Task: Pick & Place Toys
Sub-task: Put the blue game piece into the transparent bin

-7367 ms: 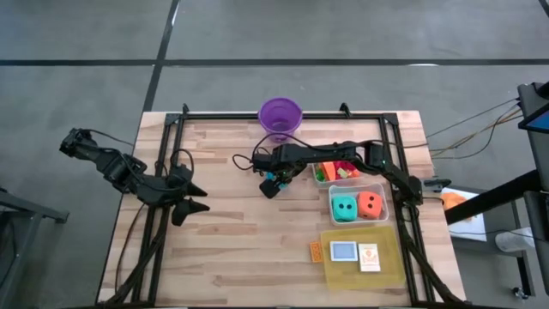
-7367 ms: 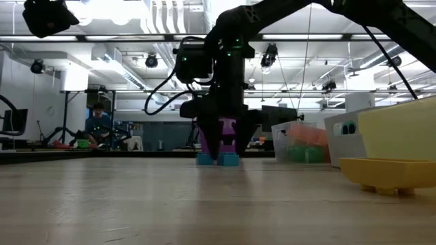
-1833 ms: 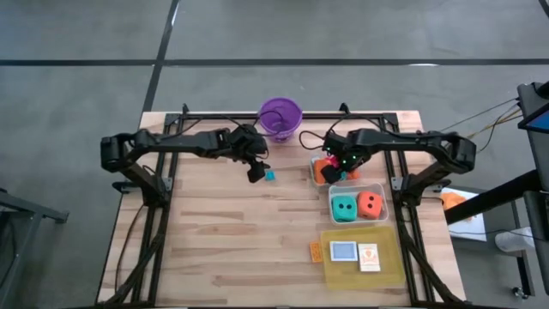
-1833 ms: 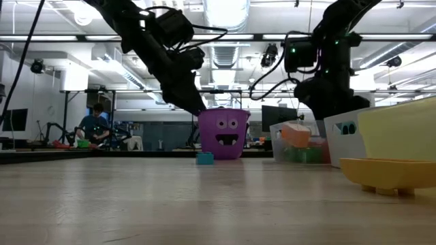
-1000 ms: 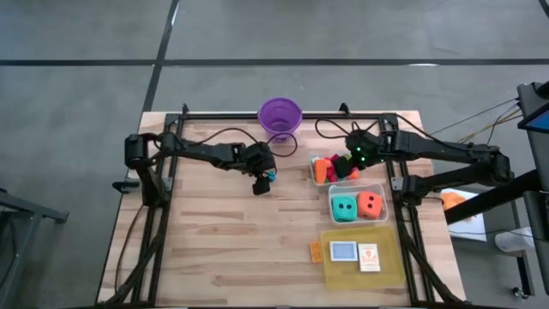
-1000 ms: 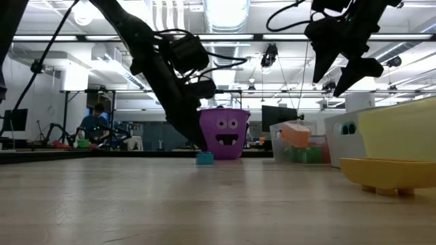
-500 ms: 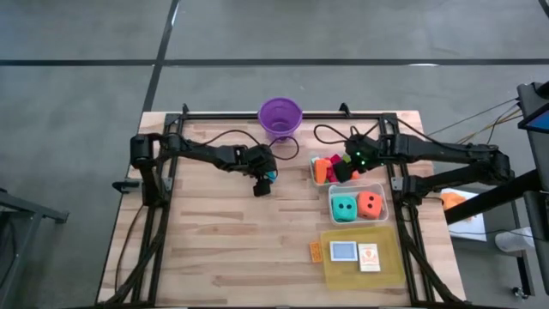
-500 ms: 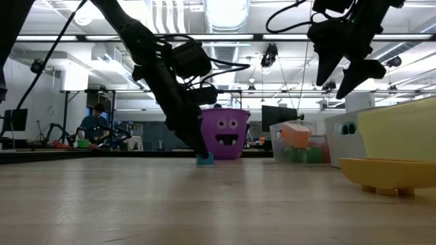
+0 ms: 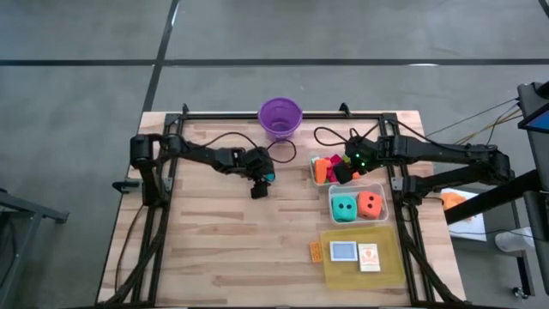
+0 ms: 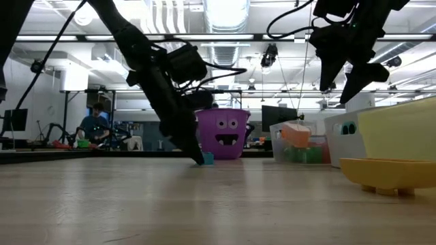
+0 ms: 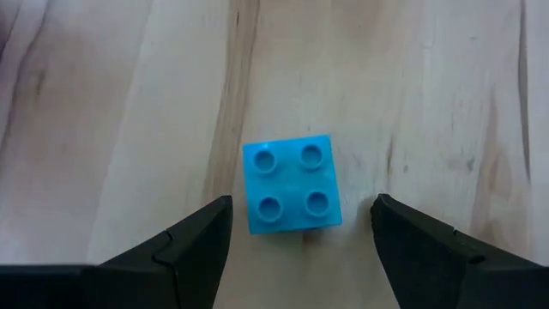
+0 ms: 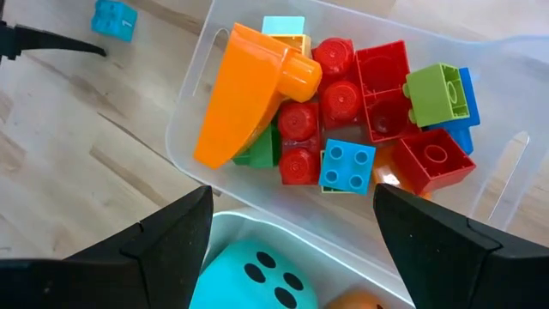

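Note:
A small blue block [image 11: 292, 196] lies studs up on the bare wood, in front of the purple bucket [image 9: 280, 116]. My left gripper [image 9: 260, 182] is down at the table, open, with one finger [image 11: 193, 236] on each side of the block and a gap to it on both sides. My right gripper [image 9: 340, 170] hangs open above a clear tub [image 12: 190, 103] that holds the orange wedge [image 12: 244, 94] and red, green and blue blocks. Nothing is between its fingers. The teal die [image 9: 344, 207] and orange die [image 9: 370, 203] sit in a second tub.
The purple bucket [image 10: 223, 134] stands just behind the blue block [image 10: 208, 158]. The yellow tray [image 9: 390, 266] with two small cards lies at the near right, an orange card [image 9: 316, 251] beside it. Bare wood stretches over the table's left and near parts.
My left gripper has sunk toward the table, so that its open fingers now stand down around the blue block. The block has not moved.

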Controlling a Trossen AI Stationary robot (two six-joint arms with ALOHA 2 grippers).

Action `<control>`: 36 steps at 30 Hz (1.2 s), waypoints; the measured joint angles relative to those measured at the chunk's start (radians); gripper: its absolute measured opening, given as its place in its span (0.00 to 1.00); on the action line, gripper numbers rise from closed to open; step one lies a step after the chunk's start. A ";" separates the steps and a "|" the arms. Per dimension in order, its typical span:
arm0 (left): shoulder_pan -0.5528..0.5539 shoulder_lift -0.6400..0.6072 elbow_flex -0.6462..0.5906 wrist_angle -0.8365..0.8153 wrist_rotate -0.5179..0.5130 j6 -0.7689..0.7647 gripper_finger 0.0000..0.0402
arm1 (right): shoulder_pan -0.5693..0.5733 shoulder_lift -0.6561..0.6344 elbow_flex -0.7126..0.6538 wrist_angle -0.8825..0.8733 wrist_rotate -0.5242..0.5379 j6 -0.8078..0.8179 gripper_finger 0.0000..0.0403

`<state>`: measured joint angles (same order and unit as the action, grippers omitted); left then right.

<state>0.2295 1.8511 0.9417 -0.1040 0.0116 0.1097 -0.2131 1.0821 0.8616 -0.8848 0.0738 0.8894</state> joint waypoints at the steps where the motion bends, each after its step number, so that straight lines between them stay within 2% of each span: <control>1: -0.002 0.000 -0.001 0.009 0.000 -0.002 0.68 | 0.000 0.000 0.000 0.000 0.000 0.000 0.78; 6: -0.005 0.001 -0.001 0.054 -0.001 -0.005 0.67 | 0.000 0.000 0.000 0.000 -0.003 0.001 0.78; 27: -0.017 0.034 0.002 0.069 -0.019 -0.006 0.67 | 0.000 0.000 0.000 0.000 -0.005 0.001 0.78; 31: -0.018 0.034 0.002 0.067 -0.017 -0.009 0.58 | 0.000 0.000 0.000 0.000 -0.003 0.000 0.78; 36: -0.020 0.035 0.002 0.065 -0.019 -0.016 0.37 | 0.000 0.000 0.000 0.001 -0.003 -0.002 0.78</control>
<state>0.2093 1.8858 0.9432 -0.0390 -0.0075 0.0935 -0.2131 1.0821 0.8616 -0.8841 0.0711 0.8871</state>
